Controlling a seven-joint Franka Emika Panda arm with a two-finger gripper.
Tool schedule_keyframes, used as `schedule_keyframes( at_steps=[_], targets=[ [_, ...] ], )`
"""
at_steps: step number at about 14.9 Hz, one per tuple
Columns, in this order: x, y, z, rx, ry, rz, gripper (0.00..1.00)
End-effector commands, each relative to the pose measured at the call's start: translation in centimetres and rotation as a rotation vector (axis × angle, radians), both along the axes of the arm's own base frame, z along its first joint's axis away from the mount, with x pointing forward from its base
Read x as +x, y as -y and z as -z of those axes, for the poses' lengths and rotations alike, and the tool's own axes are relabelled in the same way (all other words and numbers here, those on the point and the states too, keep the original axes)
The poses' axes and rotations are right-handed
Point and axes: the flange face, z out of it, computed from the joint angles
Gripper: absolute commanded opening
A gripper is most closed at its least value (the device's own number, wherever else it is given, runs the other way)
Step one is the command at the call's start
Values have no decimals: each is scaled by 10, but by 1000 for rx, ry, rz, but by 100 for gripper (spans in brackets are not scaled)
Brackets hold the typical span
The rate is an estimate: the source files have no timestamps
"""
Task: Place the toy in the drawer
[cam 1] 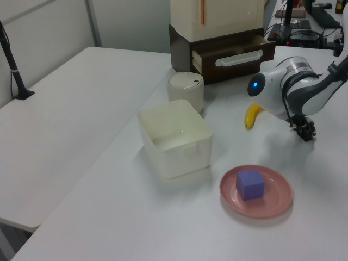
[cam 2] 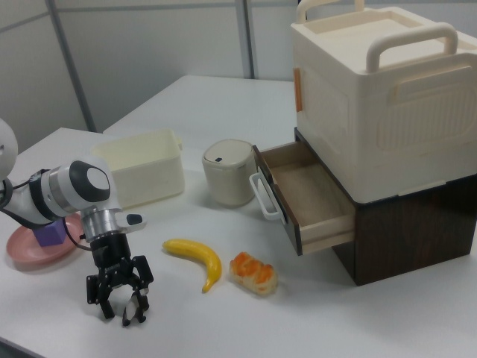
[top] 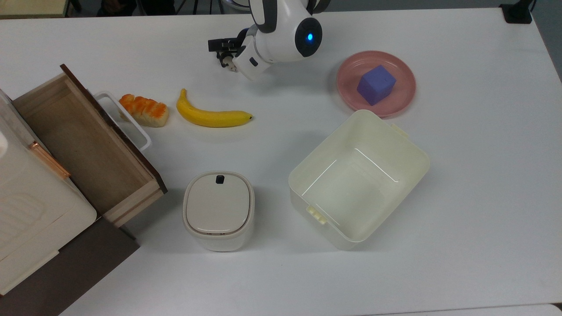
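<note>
— Where is the toy (cam 2: pixel 133 308)?
— On the desk (top: pixel 461 175), beyond the banana (top: pixel 210 115) from the open drawer (top: pixel 83 145), between the prongs of the tool (cam 2: pixel 123 304).

— And the tool?
— Lowered at a slant over the panda, prongs spread either side of it; whether they touch it, I cannot tell.

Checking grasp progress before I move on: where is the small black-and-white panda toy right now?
The small black-and-white panda toy sits on the white table between the gripper fingers, at the right view's lower left, left of the yellow banana.
</note>
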Motion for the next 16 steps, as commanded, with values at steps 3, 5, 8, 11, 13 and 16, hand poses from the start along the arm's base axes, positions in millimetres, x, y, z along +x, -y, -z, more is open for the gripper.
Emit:
schedule_keyframes(
  at_steps=[3,5,8,11,13,16],
  targets=[
    [10,12,13,7,34,-13,56],
    [13,15,12,10,37,-12,34],
    [20,16,7,14,55,-8,0],
    [28,15,-5,15,85,4,0],
    [40,14,-28,24,131,14,0],
    [68,19,-82,80,224,98,0]
  ],
)
